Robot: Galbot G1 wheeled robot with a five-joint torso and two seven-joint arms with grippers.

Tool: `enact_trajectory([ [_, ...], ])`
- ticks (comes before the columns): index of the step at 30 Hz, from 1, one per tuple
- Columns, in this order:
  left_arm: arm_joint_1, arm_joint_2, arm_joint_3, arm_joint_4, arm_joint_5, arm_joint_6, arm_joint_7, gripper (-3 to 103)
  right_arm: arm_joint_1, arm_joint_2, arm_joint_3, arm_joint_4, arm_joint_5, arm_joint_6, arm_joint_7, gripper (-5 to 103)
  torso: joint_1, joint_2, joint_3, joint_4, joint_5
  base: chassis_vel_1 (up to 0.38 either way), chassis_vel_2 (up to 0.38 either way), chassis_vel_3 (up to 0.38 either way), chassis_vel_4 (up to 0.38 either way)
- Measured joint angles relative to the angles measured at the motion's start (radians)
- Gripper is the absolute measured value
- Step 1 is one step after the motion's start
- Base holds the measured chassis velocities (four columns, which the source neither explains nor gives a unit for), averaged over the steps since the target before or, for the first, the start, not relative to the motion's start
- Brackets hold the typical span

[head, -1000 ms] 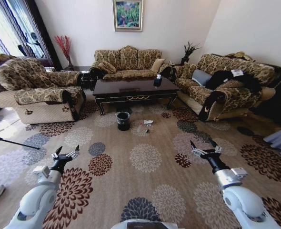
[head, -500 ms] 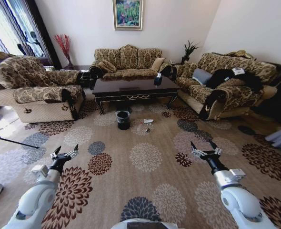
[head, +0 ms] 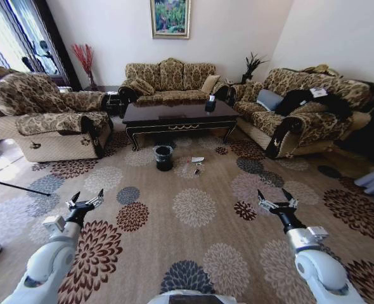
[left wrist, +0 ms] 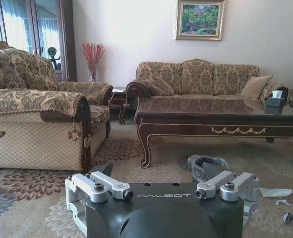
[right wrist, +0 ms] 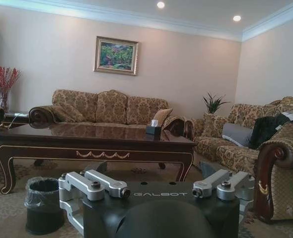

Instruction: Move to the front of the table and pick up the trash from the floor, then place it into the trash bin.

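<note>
Far ahead, trash lay by bin before table; I hadn't arrived, nothing picked. L gripper & R gripper spread, empty.

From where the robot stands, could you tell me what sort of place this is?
It looks like a home living room: patterned sofas ring a dark wood coffee table on a floral carpet, with a framed painting on the wall. Both grippers, left and right, hover open over the carpet.

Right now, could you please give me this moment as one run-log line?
phase: approaching table | left claw: open, empty | right claw: open, empty | trash: on floor beside trash bin
</note>
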Motion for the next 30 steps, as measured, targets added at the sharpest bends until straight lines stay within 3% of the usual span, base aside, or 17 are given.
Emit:
enact_trajectory([
  [16, -0.026, -0.01, 0.011, 0.018, 0.015, 0.007, -0.007, 100, 0.012, 0.053, -0.028, 0.008, -0.007, -0.003, 0.004, 100, -0.032, -0.076, -0.044, 0.0, -0.0001, 0.0, 0.0, 0.0, 0.0],
  [30, -0.027, -0.037, 0.012, 0.037, 0.042, -0.01, 0.008, 100, 0.008, 0.032, -0.017, 0.019, 0.009, -0.018, 0.011, 100, -0.057, -0.136, -0.078, -0.0001, -0.0001, 0.0, 0.0, 0.0, 0.0],
])
